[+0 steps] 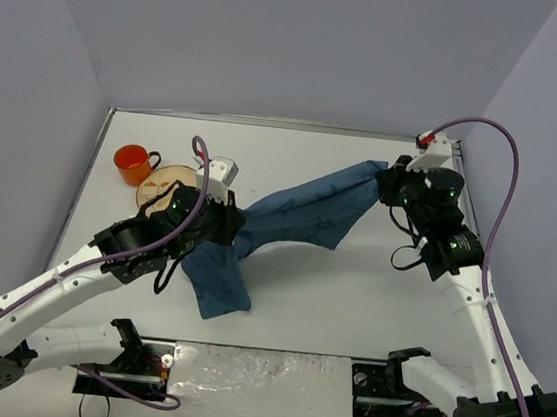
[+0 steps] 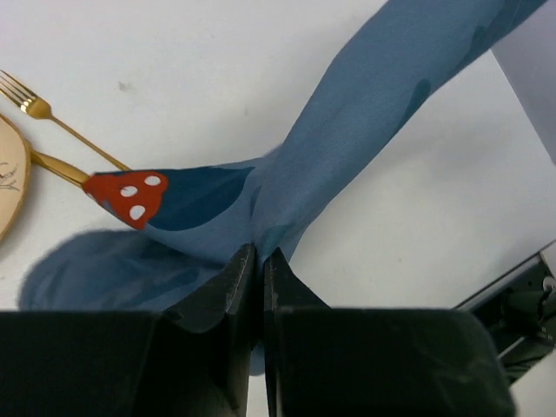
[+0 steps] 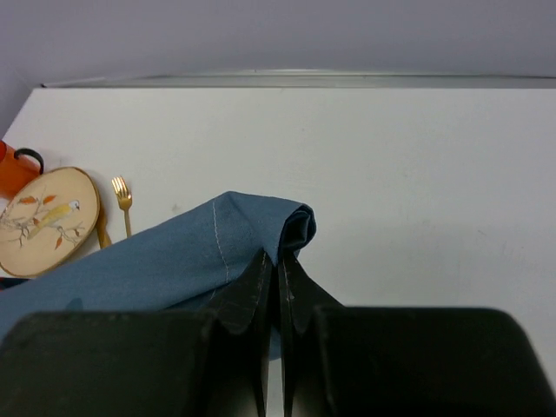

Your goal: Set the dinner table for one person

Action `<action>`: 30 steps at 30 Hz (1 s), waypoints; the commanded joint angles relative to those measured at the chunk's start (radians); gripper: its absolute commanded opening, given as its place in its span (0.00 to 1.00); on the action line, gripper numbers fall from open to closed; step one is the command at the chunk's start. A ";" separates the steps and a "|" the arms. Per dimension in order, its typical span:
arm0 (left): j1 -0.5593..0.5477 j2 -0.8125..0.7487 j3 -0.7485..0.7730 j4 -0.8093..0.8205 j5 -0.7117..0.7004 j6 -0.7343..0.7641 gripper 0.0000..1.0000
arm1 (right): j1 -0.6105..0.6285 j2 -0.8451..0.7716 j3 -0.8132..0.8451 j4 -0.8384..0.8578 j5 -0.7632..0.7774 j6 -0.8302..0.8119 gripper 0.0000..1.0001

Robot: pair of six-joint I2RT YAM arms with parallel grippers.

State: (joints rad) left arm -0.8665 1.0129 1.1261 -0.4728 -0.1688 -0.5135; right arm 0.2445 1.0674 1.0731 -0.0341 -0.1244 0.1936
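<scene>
While the left gripper [image 2: 258, 261] and right gripper [image 3: 276, 265] each pinch shut on an end of the blue cloth [image 1: 298, 216], stretched over the white dinner table [image 1: 350, 287], the step looks like laying a placemat. Next it wants lowering flat, clear of the gold fork [image 2: 39, 109] and bird-painted plate [image 3: 48, 221]. The orange cup [image 1: 131, 160] beside them seems empty, though it shows small.

No readable text, labels, brands or numbers anywhere.

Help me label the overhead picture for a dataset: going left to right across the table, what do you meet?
orange cup → plate → left gripper → blue cloth stretched between the grippers → right gripper
</scene>
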 commanded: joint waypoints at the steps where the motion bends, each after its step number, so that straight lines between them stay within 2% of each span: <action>1: -0.071 -0.004 -0.107 0.006 -0.054 -0.032 0.00 | -0.010 -0.083 -0.102 0.080 0.106 0.025 0.00; 6: -0.206 0.107 -0.301 0.157 -0.010 -0.208 0.00 | -0.019 -0.110 -0.253 0.001 0.169 0.132 0.00; 9: -0.236 0.186 -0.330 0.180 0.005 -0.261 0.00 | -0.027 -0.107 -0.300 -0.050 0.192 0.182 0.00; 13: -0.246 0.198 -0.337 0.159 0.007 -0.312 0.25 | -0.041 -0.123 -0.346 -0.138 0.231 0.263 0.22; 15: -0.246 0.169 -0.323 0.147 0.007 -0.304 0.51 | -0.044 -0.133 -0.356 -0.142 0.236 0.264 0.45; 17: -0.244 0.137 -0.299 0.127 -0.005 -0.293 0.72 | -0.045 -0.126 -0.349 -0.142 0.237 0.252 0.57; 18: -0.241 0.117 -0.285 0.096 -0.018 -0.283 0.78 | -0.045 -0.116 -0.337 -0.140 0.227 0.244 0.63; 20: -0.230 0.068 -0.265 0.061 -0.041 -0.268 0.85 | -0.045 -0.085 -0.320 -0.140 0.192 0.221 0.68; 22: -0.192 0.028 -0.252 0.030 -0.060 -0.248 0.90 | -0.045 -0.060 -0.302 -0.131 0.161 0.199 0.72; 25: -0.060 -0.019 -0.266 0.013 -0.014 -0.215 0.91 | -0.046 -0.012 -0.300 -0.104 0.139 0.181 0.75; 27: 0.075 -0.031 -0.292 0.053 0.064 -0.160 0.91 | -0.048 0.024 -0.318 -0.071 0.135 0.188 0.75; 30: 0.176 0.029 -0.285 0.103 0.185 -0.069 0.88 | -0.048 0.062 -0.350 -0.016 0.135 0.196 0.75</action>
State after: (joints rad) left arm -0.8145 0.9895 0.8248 -0.4252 -0.1266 -0.7160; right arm 0.1978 1.0851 0.7290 -0.1619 0.0217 0.3936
